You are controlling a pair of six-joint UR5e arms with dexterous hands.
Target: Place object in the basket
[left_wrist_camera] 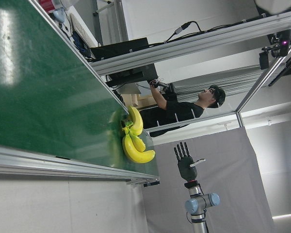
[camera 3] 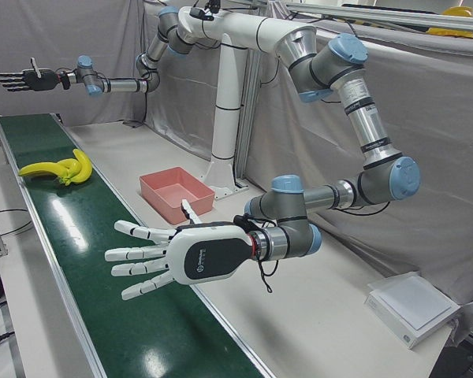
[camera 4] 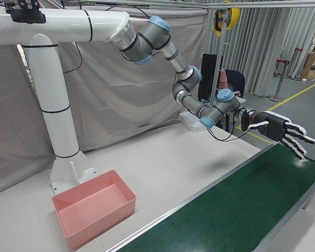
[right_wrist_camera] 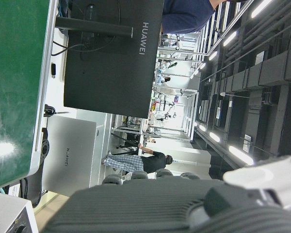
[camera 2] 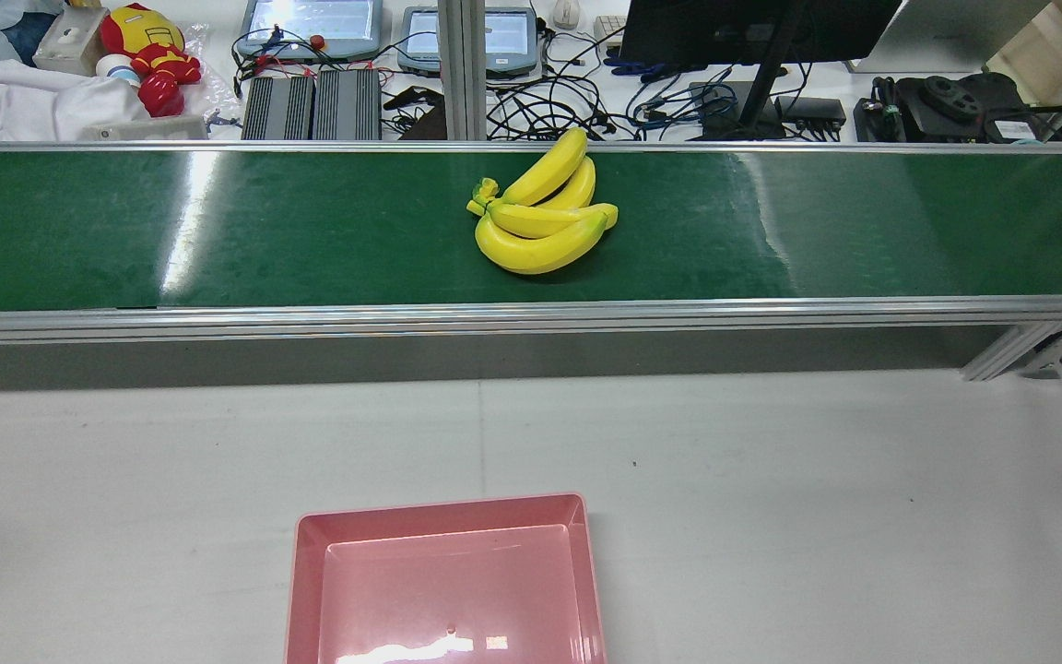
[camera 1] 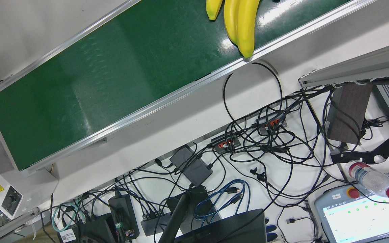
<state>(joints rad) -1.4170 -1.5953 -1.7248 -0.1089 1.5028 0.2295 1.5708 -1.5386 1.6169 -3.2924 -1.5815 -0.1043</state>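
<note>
Pink basket (camera 2: 443, 563) empty; bananas (camera 2: 540, 217) on green belt (camera 2: 218, 231). Both hands' fingers spread, holding nothing.

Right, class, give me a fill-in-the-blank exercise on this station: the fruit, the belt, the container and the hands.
1. The bunch of bananas lies on the ____ conveyor belt.
2. The pink basket holds ____.
3. The basket stands on the white table, not on the ____.
4. Both the left hand and the right hand have their fingers spread ____.

Missing words: green; nothing; belt; open
</note>
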